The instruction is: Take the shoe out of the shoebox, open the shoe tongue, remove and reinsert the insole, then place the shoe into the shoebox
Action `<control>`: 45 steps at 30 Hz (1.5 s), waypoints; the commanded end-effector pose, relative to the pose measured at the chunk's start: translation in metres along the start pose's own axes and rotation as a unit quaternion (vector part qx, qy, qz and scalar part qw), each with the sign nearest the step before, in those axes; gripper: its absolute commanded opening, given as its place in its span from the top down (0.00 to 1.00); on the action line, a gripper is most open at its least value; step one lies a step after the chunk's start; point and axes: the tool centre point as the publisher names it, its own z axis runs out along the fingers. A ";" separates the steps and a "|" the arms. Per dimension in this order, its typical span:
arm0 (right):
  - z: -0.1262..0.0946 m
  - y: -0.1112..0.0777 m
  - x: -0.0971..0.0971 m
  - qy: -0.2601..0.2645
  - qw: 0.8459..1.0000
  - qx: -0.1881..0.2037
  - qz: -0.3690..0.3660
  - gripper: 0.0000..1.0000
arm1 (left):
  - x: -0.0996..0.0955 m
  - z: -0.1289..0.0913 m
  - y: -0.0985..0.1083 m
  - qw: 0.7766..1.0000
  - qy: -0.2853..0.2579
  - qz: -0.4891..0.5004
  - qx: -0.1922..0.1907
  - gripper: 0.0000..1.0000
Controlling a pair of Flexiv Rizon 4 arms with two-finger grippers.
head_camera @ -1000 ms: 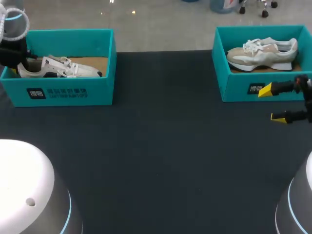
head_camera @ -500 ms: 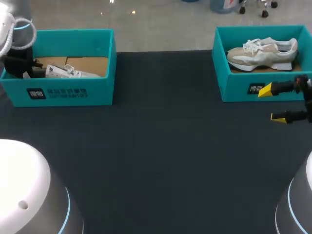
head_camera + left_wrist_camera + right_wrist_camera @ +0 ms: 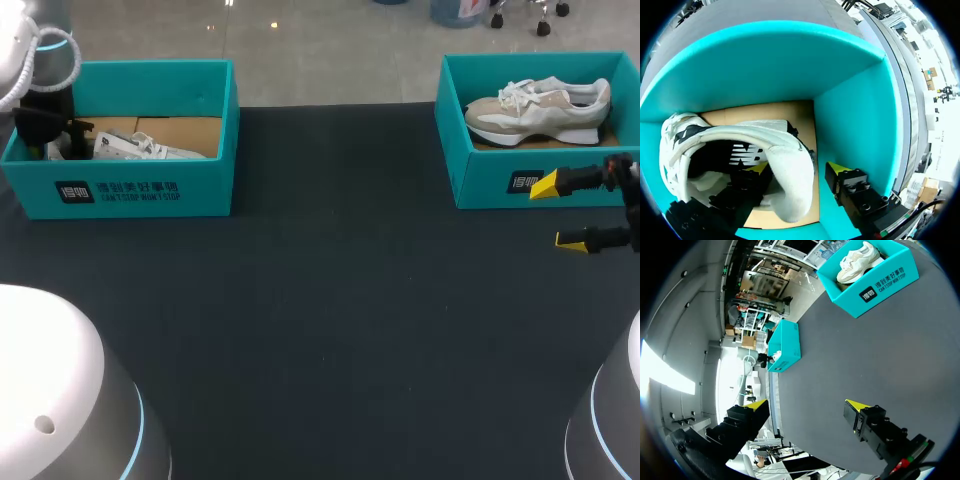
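Note:
A white shoe (image 3: pixel 140 147) lies in the teal shoebox (image 3: pixel 130 190) at the table's far left. My left gripper (image 3: pixel 55 140) reaches down into that box at its left end. In the left wrist view the shoe (image 3: pixel 740 137) has its padded heel collar between the fingers of my left gripper (image 3: pixel 797 169). One finger is inside the shoe; the other stands clear of the heel beside the box wall (image 3: pixel 850 110), so the gripper is open. My right gripper (image 3: pixel 557 212) hangs open and empty in front of the right box.
A second teal shoebox (image 3: pixel 490 185) at the far right holds a beige and white shoe (image 3: pixel 540 108). The right wrist view shows this box (image 3: pixel 875 282) and the left box (image 3: pixel 787 347) across the dark table mat (image 3: pixel 330 320).
The white shoe has sunk lower into the left box. My left gripper went down with it and its fingers have spread off the heel. The right arm has not moved.

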 end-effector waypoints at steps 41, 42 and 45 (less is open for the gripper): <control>-0.005 0.042 0.003 -0.039 0.998 -0.017 -0.041 0.00 | 0.016 -0.185 -0.011 0.984 -0.080 -0.159 -0.010 0.00; -0.006 0.052 0.004 -0.044 0.998 -0.021 -0.047 0.00 | 0.016 -0.185 -0.011 0.984 -0.080 -0.159 -0.010 0.00; -0.010 0.082 0.007 -0.072 0.994 -0.036 -0.068 0.00 | 0.016 -0.185 -0.011 0.984 -0.080 -0.159 -0.010 0.00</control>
